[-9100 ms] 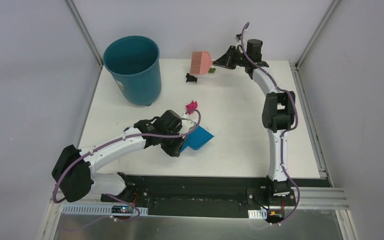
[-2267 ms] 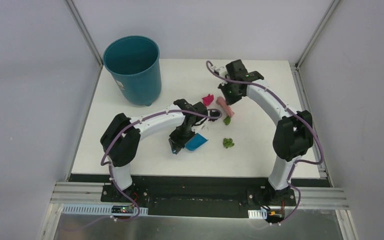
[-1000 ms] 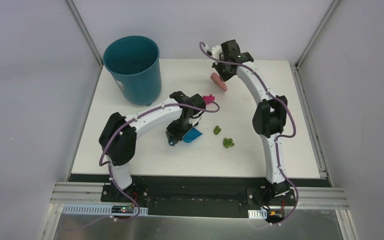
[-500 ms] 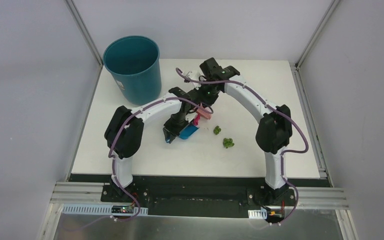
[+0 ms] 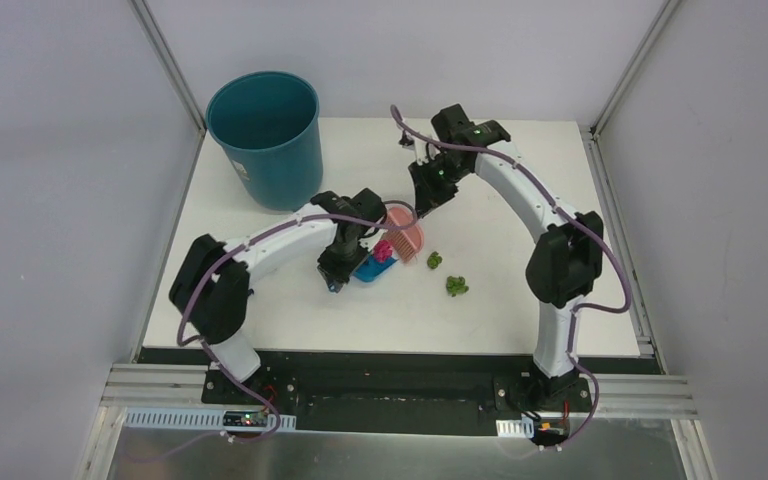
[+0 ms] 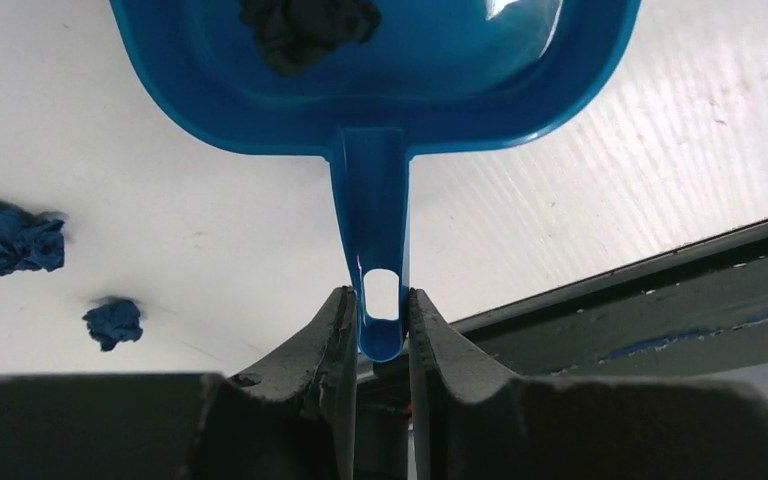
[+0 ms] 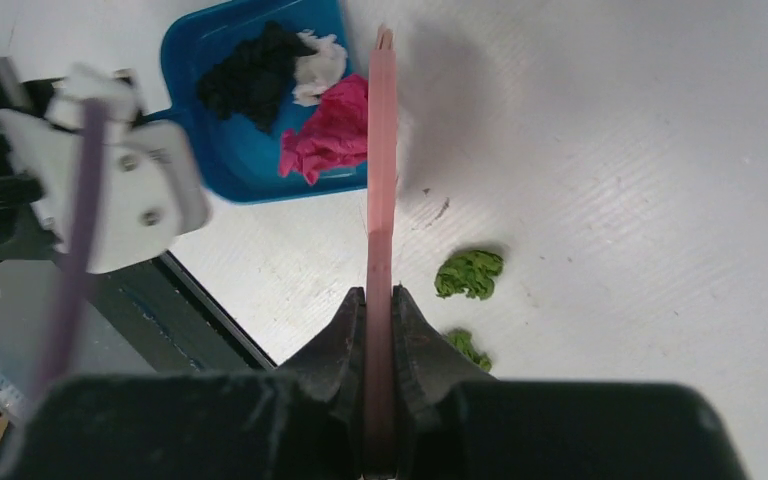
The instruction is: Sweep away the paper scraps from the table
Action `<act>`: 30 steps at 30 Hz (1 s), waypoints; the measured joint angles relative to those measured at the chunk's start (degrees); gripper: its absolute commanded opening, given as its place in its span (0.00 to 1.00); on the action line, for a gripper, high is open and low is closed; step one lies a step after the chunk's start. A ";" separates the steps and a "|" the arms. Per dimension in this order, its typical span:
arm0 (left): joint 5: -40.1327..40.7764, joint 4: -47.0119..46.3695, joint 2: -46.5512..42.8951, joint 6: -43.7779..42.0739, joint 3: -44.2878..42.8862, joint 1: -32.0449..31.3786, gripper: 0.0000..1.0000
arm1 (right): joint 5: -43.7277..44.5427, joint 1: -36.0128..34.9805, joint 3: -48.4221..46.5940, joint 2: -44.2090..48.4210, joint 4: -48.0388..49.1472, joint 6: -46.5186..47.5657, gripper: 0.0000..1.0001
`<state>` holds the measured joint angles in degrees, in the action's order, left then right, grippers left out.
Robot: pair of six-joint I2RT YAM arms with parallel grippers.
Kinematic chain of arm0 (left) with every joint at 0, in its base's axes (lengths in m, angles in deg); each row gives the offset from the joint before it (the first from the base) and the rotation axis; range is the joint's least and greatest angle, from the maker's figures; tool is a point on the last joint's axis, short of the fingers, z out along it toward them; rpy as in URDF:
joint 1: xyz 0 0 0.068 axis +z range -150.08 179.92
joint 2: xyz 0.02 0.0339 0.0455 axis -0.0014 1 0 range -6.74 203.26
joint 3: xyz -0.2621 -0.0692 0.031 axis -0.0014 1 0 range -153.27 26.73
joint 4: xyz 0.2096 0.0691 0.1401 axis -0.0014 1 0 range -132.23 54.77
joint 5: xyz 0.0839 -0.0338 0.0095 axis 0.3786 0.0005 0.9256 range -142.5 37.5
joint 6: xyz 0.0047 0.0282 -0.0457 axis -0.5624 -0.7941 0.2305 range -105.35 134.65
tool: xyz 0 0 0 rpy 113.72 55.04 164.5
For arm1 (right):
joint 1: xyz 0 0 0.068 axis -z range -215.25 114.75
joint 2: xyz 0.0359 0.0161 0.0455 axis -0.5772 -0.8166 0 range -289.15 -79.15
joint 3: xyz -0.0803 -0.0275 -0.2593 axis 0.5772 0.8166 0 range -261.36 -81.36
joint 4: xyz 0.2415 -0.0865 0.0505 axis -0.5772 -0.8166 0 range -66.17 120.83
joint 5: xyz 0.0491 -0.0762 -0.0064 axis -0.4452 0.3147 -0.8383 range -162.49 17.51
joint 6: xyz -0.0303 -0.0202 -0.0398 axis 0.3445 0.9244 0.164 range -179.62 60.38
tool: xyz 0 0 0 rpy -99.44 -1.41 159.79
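My left gripper is shut on the handle of the blue dustpan, which is held a little above the white table. My right gripper is shut on the pink brush, held edge-on at the pan's mouth. A black wad, a white one and a magenta one lie in the pan. Two olive-green paper scraps rest on the table right of the brush. Two dark blue scraps lie beside the pan's handle.
The teal bin stands at the back left of the table. The black strip of the table's near edge runs in front of the left gripper. Both arms arch over the middle of the table and meet at the dustpan.
The right gripper carried the brush from the far back edge down to the dustpan, and the magenta wad now lies in the pan. The left arm shifted the pan slightly left.
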<state>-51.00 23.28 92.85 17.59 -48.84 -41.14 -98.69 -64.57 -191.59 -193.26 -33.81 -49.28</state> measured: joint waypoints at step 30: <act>0.96 8.68 -6.47 1.70 -2.97 -4.02 0.00 | 25.57 6.88 6.10 14.53 0.79 0.07 0.00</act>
<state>-50.04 31.96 86.38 19.29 -51.81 -45.16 -73.11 -57.69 -185.50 -178.72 -33.02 -49.21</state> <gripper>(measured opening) 0.204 0.092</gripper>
